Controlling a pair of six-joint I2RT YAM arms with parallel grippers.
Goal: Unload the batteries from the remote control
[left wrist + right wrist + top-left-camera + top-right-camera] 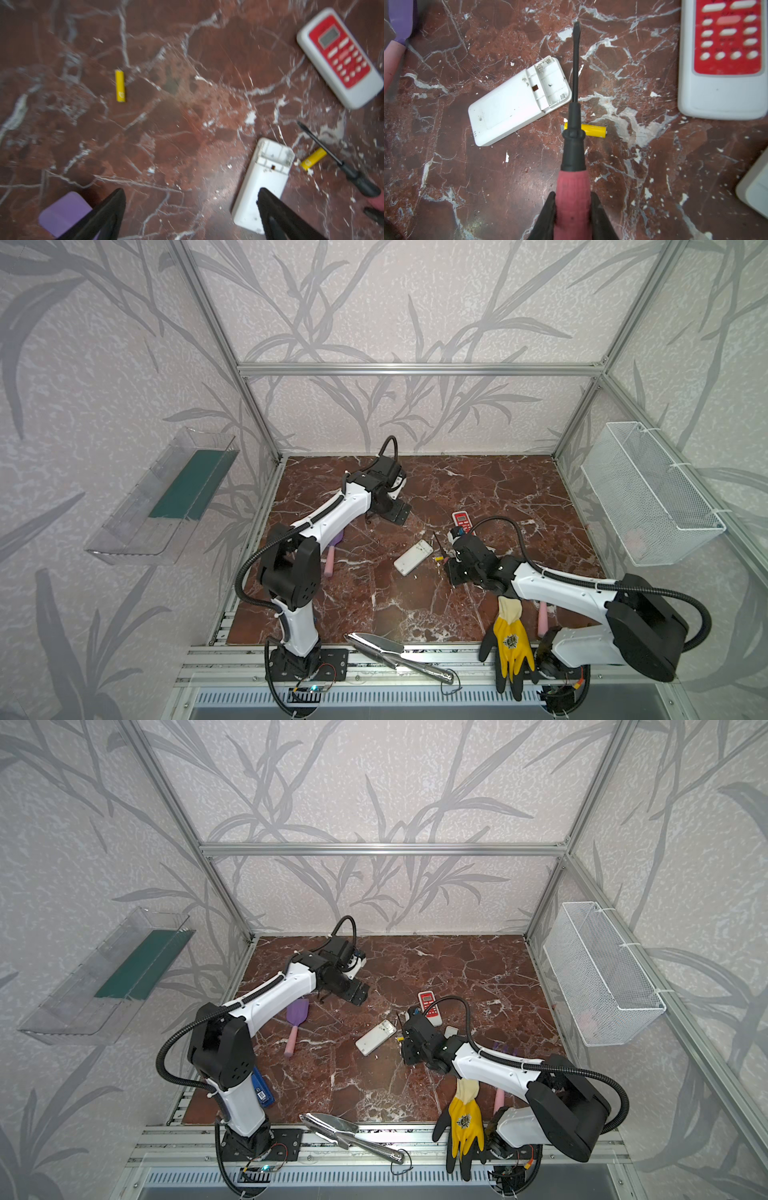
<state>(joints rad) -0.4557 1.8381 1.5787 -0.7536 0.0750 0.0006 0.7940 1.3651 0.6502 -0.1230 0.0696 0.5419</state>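
Observation:
A white remote control (pixel 517 101) lies face down mid-table, its battery bay uncovered and bare; it shows in both top views (pixel 413 557) (pixel 376 1037). One yellow battery (pixel 593 130) rests on the marble just beside that bay, under the screwdriver (pixel 576 68). Another yellow battery (pixel 120 85) lies alone farther off. My right gripper (pixel 573 199) is shut on the screwdriver's pink handle, shaft pointing past the remote's bay end. My left gripper (pixel 191 199) is open and empty, hovering above the table; one finger overlaps the remote's plain end (pixel 264 182) in the left wrist view.
A red-faced remote (pixel 463 522) lies behind the right gripper (pixel 451 560). A purple scoop (pixel 296 1023) lies at the left; a yellow glove (pixel 511 643) and a metal trowel (pixel 386 649) at the front edge. A wire basket (pixel 648 493) hangs on the right wall, a clear shelf (pixel 166 497) on the left.

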